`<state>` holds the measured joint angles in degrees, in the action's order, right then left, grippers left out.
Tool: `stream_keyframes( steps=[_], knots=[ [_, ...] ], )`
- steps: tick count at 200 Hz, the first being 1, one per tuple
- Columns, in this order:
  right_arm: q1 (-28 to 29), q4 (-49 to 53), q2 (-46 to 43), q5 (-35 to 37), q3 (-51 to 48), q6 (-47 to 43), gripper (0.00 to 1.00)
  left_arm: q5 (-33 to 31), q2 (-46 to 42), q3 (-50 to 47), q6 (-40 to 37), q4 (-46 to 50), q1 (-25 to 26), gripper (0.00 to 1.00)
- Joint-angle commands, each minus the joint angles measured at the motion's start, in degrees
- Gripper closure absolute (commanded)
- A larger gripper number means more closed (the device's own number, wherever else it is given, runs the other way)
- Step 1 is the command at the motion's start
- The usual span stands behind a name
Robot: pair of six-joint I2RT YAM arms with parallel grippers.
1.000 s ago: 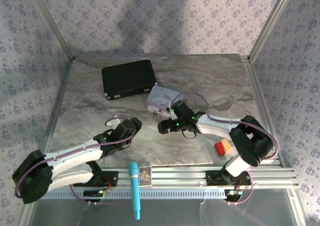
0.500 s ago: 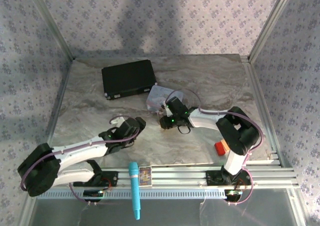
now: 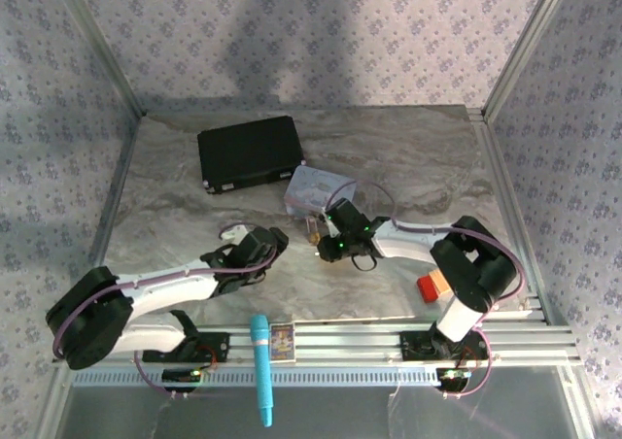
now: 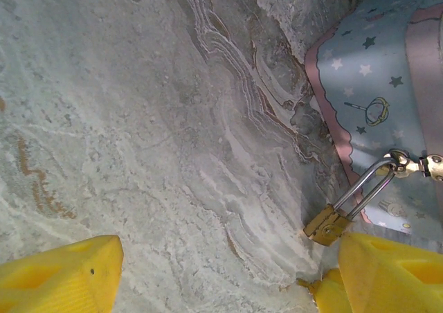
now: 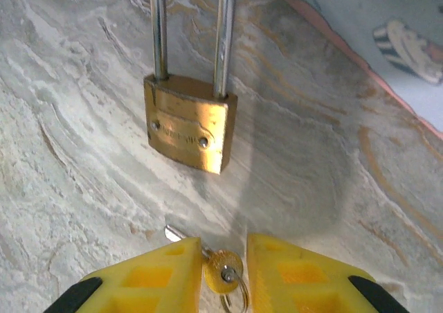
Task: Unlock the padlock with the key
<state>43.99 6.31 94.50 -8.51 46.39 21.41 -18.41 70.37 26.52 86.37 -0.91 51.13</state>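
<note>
- Padlock point(image 5: 190, 122) hangs by its shackle from the tin's brass fitting, over the marbled surface point(image 3: 194, 216), close in front of the right tool point(image 5: 223, 271). Its brass body is nearest that tool, and its thin silvery shackle point(image 5: 223, 43) runs away toward the pale blue tin point(image 3: 316, 188).
- In the right wrist view both legs of the shackle go into the brass body.
- In the left wrist view the bend of the shackle lies over the tin's edge, where it meets a small brass fitting point(image 4: 415, 165).
- The key point(image 5: 223, 266) sits between the two yellow fingertips point(image 5: 152, 275) of the right tool, which are clamped on its small round head. A wire ring point(image 5: 235, 296) hangs from that head.
- A thin silvery sliver shows just beside the fingertip on the picture's left; I cannot tell whether it is the key's blade.
- Key and padlock are apart, with a strip of bare surface between them.
- The left tool point(image 4: 228, 278) is spread wide with nothing between its fingers. It is low over the surface, and the padlock's body is just beside one yellow finger point(image 4: 394, 271).
- From above, the two tools face each other near the middle of the surface, with the padlock between them.
- A black case point(image 3: 250, 152) lies flat behind the tin. A red-and-orange block point(image 3: 434, 286) sits near the right arm's base, and a teal pen point(image 3: 261, 366) lies across the front rail.
</note>
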Motion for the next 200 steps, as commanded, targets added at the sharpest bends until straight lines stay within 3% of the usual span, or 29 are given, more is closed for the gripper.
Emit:
stream_keyframes(
  steps=[1, 33, 92, 200],
  knots=[
    [0.4, 2.6, -1.3, -4.4, -1.8, 1.7, 0.74, 0.6, 0.6, 1.5, -0.3, -1.4, 0.4, 0.19],
    [1.9, 1.8, -1.8, -6.5, -2.1, 1.5, 0.74, 0.8, 0.7, 1.5, -0.1, -1.4, 0.4, 0.19],
    [1.7, 6.1, -4.1, 3.5, -0.8, 0.5, 0.74, 0.9, 0.6, 1.3, 0.1, -1.3, 0.5, 0.19],
    [5.6, 5.4, 0.1, 5.9, 2.3, 0.8, 0.66, 0.6, 0.1, 0.5, 1.1, -1.2, 0.9, 0.19]
  ],
)
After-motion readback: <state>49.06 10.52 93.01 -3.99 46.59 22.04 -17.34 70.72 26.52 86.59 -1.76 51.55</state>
